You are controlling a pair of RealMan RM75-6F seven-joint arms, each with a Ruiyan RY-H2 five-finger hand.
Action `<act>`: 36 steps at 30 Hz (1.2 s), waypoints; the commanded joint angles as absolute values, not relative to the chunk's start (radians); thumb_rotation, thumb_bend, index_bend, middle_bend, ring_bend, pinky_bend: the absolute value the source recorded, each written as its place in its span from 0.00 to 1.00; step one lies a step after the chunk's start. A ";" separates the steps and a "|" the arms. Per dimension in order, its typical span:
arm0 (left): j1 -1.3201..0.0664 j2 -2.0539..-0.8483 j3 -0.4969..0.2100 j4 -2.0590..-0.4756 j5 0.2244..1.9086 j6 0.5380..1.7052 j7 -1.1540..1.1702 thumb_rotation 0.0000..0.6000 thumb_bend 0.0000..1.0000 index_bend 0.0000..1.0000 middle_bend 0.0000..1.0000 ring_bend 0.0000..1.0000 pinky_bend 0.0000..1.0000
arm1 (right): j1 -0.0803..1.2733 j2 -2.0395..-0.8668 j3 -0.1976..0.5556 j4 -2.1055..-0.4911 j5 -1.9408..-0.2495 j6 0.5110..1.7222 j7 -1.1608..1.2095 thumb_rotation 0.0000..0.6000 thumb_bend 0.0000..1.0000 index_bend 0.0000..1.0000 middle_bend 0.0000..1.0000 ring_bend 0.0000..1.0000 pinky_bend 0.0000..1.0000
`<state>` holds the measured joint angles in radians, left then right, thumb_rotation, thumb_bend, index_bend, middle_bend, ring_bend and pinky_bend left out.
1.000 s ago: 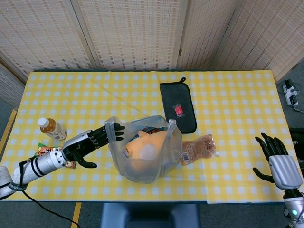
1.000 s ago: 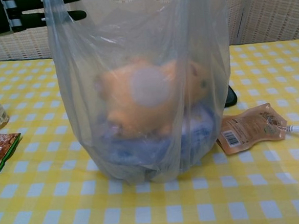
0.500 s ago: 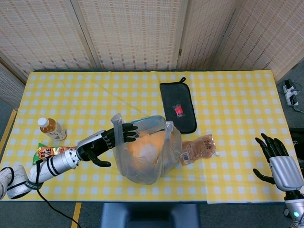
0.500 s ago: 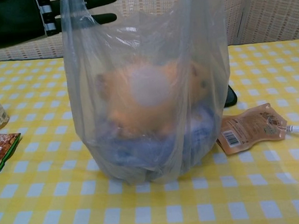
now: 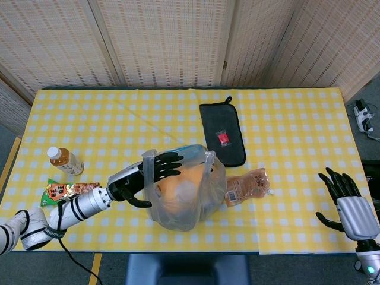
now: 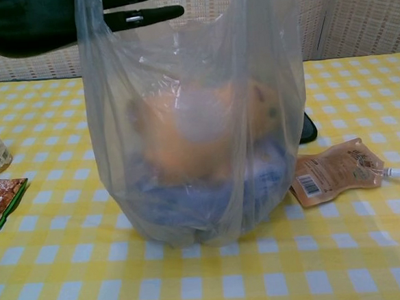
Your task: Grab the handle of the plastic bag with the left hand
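Note:
A clear plastic bag (image 5: 187,196) stands at the table's front middle, with an orange plush toy and something blue inside. In the chest view the bag (image 6: 198,122) fills the centre. My left hand (image 5: 142,177) reaches in from the left. Its straight, spread fingers (image 5: 169,165) pass through the bag's left handle loop (image 5: 148,160), which drapes over them. The chest view shows the left hand (image 6: 47,23) at the top left, its fingers (image 6: 149,16) poking through the plastic. My right hand (image 5: 343,199) hangs open at the table's right front edge, holding nothing.
A tea bottle (image 5: 65,160) and a snack packet (image 5: 62,190) lie behind my left arm. A black pouch (image 5: 222,133) lies behind the bag. An orange drink pouch (image 5: 249,185) lies against the bag's right side, also in the chest view (image 6: 335,171).
My left hand has moved right, pushing its fingers further through the left handle loop. The bag's left side has been drawn in and upright. The right hand has not moved.

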<state>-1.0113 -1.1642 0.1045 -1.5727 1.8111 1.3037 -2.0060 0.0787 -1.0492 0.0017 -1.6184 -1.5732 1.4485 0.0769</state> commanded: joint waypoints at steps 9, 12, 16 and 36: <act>-1.046 -1.172 0.113 -1.602 1.852 1.276 -2.016 1.00 0.19 0.00 0.02 0.00 0.10 | 0.073 -1.042 -0.002 -1.618 -1.587 1.464 0.092 1.00 0.27 0.00 0.00 0.00 0.00; -1.048 -1.176 0.111 -1.603 1.852 1.280 -2.009 1.00 0.19 0.00 0.03 0.00 0.10 | 0.071 -1.041 -0.004 -1.618 -1.593 1.469 0.094 1.00 0.27 0.00 0.00 0.00 0.00; -1.053 -1.180 0.103 -1.609 1.844 1.277 -1.994 1.00 0.19 0.00 0.03 0.00 0.10 | 0.071 -1.040 -0.005 -1.617 -1.595 1.469 0.098 1.00 0.27 0.00 0.00 0.00 0.00; -1.087 -1.253 0.046 -1.605 1.776 1.214 -1.920 1.00 0.19 0.03 0.04 0.00 0.04 | 0.072 -1.033 -0.008 -1.616 -1.599 1.466 0.116 1.00 0.27 0.00 0.00 0.00 0.00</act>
